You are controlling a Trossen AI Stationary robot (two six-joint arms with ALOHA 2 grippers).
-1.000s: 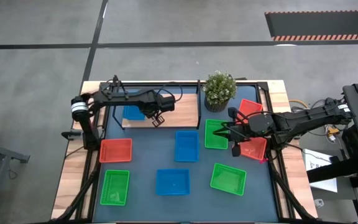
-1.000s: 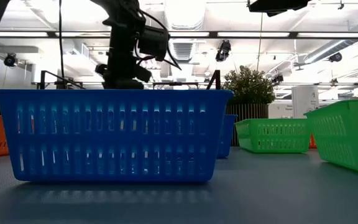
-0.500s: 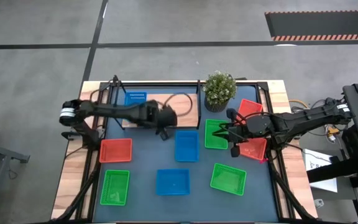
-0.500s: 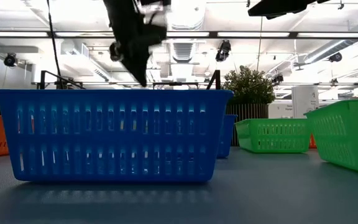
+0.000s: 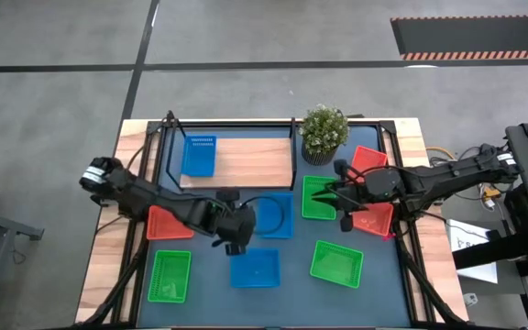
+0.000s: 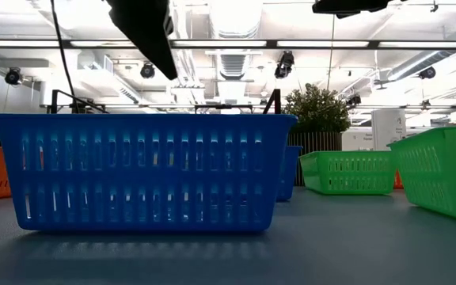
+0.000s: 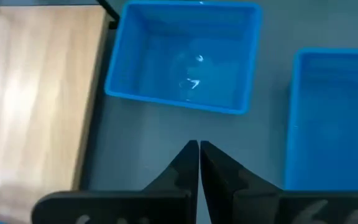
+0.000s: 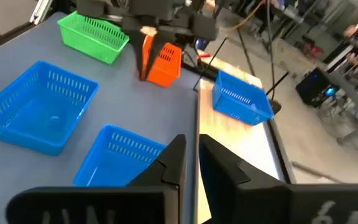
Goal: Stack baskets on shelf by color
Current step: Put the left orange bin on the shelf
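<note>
Fetch step in hand. Left claw (image 5: 237, 246), shut and empty, hovers between two blue baskets (image 5: 256, 268) on the surface; shelf (image 5: 246, 160) beyond holds one. Next: open, descend. Right claw (image 5: 348, 218): barely parted, empty, waiting.

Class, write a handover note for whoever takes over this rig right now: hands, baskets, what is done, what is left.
Left hand: shut, empty, between one loose blue basket and another.
Right hand: beside a green basket.
Done: one shelved blue basket on the shelf.
Left: two blue, three red-orange and three green baskets lie on the table.
</note>
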